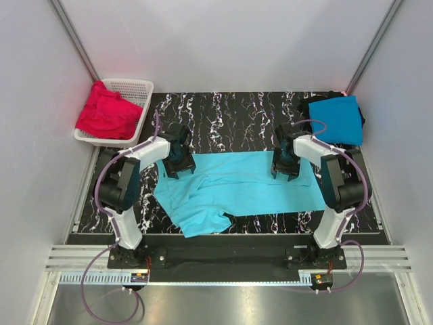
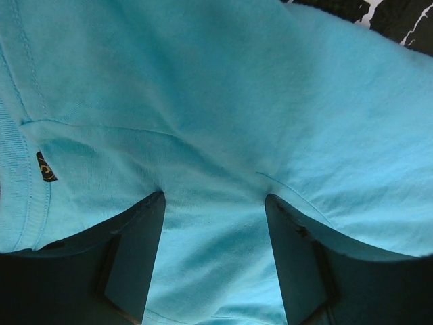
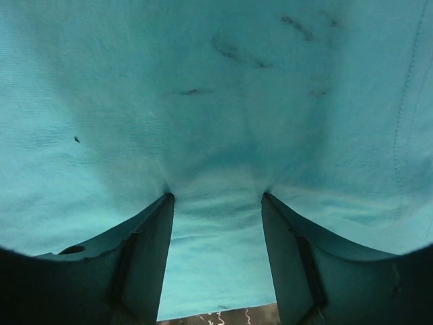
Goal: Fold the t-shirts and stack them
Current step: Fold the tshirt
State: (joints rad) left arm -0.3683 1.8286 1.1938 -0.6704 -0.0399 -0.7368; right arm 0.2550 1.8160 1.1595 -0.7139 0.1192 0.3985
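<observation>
The left gripper (image 2: 213,200) has its fingers (image 2: 132,257) set apart, tips pressed down into the turquoise shirt (image 1: 243,186). The cloth puckers a little at each tip and runs unpinched across the gap (a small dark label (image 2: 46,167) shows at the left of that wrist view, beside a seam). The right gripper (image 3: 216,196) stands the same way: fingers apart, tips on the same shirt, with smooth cloth between them and a sliver of table at the bottom of that wrist view.

From above, the two grippers sit on the shirt in from its far edge, one toward its left end and one toward its right. The shirt lies across the middle of the black marbled table (image 1: 230,108), flat on the right and rumpled at the near left.

A folded blue shirt (image 1: 336,118) lies at the far right corner. Red shirts (image 1: 105,114) are heaped in the white basket (image 1: 139,88) at the far left, well apart from both grippers.
</observation>
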